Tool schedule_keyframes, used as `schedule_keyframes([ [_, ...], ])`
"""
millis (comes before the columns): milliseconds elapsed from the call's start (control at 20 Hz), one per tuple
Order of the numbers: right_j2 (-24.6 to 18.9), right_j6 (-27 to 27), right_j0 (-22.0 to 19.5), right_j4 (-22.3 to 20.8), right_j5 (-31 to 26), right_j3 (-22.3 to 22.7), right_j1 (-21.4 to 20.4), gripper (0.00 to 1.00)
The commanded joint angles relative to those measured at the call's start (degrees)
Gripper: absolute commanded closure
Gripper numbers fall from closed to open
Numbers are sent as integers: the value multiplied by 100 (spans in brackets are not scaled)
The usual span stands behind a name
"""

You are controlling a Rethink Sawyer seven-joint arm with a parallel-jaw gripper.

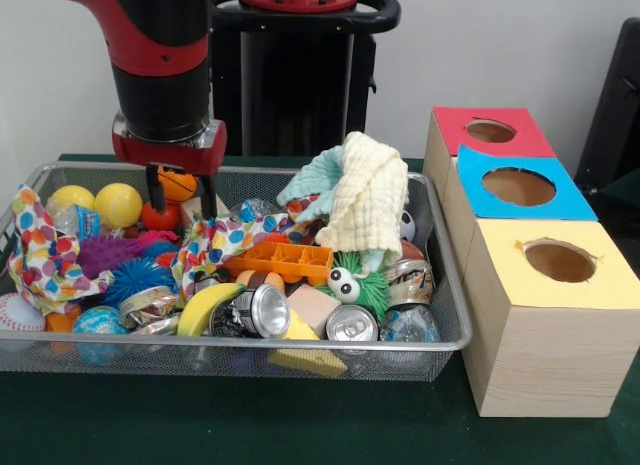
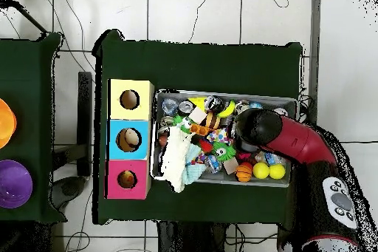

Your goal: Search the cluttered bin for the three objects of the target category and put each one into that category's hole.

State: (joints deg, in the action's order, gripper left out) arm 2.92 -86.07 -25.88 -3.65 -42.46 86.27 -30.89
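Bin (image 1: 440,337): wire, on green worktop, packed w/ balls, cans, cloths; 3 hole boxes (image 1: 548,315) beside it. Pincer (image 1: 180,197): fingers apart, empty, straddling an orange ball (image 1: 160,216) at back. Risk: ball may roll off; patterned cloth (image 1: 222,237) could snag.

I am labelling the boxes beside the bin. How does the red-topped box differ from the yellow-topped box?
The red-topped box stands farthest back in the front view; the yellow-topped box stands nearest the camera. The red top's hole is cleanly cut, while the yellow top's hole has ragged edges. Both are light wooden boxes with one round hole, in one row with a blue-topped box between them.
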Motion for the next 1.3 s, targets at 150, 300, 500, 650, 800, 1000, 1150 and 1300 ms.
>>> schedule_keyframes([
  [150,-711,-934,41,383,748,432,531,0],
  [300,-711,-953,78,438,837,434,576,0],
  [500,-683,-966,132,496,880,421,644,0],
  [650,-649,-952,160,516,901,435,674,0],
  [800,-591,-956,198,512,932,437,712,0],
  [1000,-483,-973,241,477,941,400,782,0],
  [1150,-418,-959,252,438,939,304,874,0],
  [1300,-386,-925,232,394,1011,162,1025,0],
])
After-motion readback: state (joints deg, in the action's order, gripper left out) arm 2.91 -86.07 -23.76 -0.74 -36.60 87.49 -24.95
